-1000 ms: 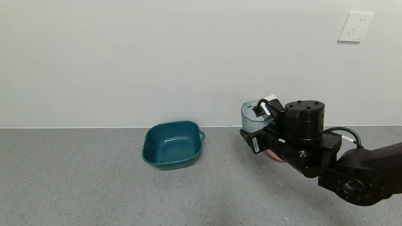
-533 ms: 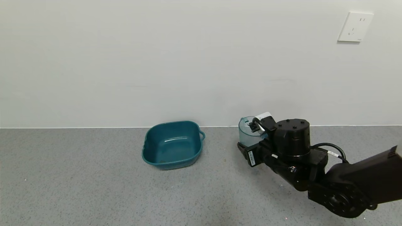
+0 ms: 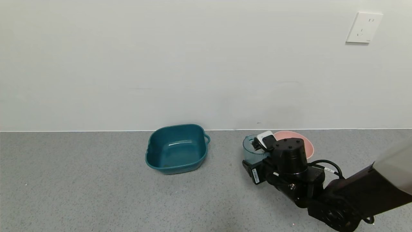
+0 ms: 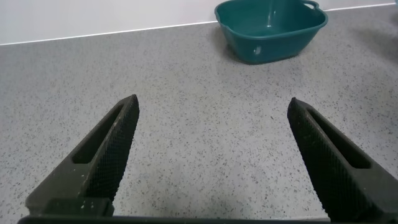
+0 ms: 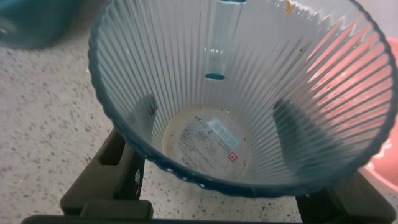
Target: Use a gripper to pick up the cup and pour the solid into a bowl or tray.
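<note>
The grey speckled countertop [image 3: 96, 193] carries a large dark teal squarish plastic tub [image 3: 176, 149] with handles; only a few faint specks show on its floor. Well to its right stands the round pale pink plastic bowl [image 3: 304, 141], its contents hidden by the arm. Just beside it, on the tub's side, the small clear bluish ribbed plastic cup [image 5: 236, 93] is being lowered through the air, upright, its bottom bare except for a label. The right gripper [image 3: 262, 154] clasps the cup's sides. The left gripper [image 4: 211, 155] hovers spread wide over the countertop.
</note>
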{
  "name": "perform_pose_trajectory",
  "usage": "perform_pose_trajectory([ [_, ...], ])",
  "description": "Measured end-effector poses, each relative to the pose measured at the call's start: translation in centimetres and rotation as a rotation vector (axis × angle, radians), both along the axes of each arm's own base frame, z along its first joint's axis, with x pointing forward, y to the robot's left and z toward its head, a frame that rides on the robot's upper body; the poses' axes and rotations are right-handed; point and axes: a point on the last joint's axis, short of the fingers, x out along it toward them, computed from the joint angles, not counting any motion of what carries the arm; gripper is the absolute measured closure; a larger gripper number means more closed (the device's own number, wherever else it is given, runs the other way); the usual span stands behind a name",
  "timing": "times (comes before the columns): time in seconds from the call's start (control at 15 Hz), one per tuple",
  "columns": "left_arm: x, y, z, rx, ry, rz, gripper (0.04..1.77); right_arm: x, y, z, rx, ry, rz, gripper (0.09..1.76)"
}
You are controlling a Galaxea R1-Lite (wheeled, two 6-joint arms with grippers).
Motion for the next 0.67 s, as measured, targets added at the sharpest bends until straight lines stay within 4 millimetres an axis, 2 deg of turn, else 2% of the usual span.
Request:
perform_pose_trajectory([
  [0.33, 0.0, 0.0, 0.0, 0.0, 0.0, 0.0, 0.09, 0.2, 0.2, -1.7, -0.029, 0.04, 0.001, 0.52],
  [0.67, 0.0, 0.0, 0.0, 0.0, 0.0, 0.0, 0.09, 0.3, 0.3, -2.5, -0.041, 0.056, 0.003, 0.52],
])
